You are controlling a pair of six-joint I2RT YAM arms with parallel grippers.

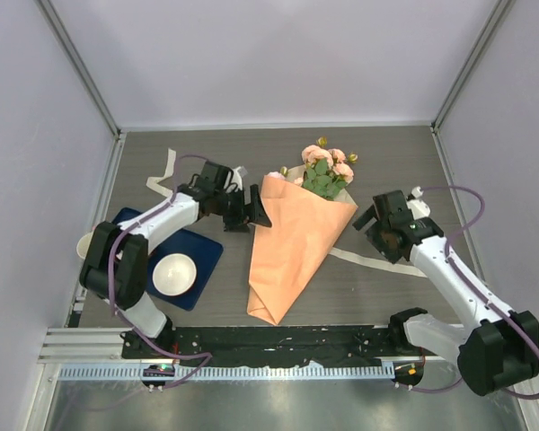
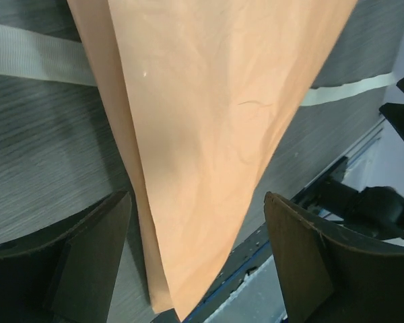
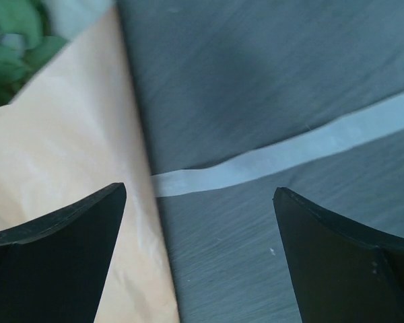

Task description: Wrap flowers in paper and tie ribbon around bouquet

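Note:
The bouquet lies on the table as a cone of orange paper, tip toward me. Pink flowers with green leaves poke out of its far end. The cream ribbon runs flat under the cone and out on both sides. My left gripper hovers at the cone's upper left edge, open, with the paper below its fingers and nothing gripped. My right gripper stands open just off the cone's right edge, above the ribbon and the paper's edge.
A dark blue tray with a white bowl sits left of the bouquet. A pale cup stands at the far left. The ribbon's other end curls at the back left. The black base rail runs along the near edge.

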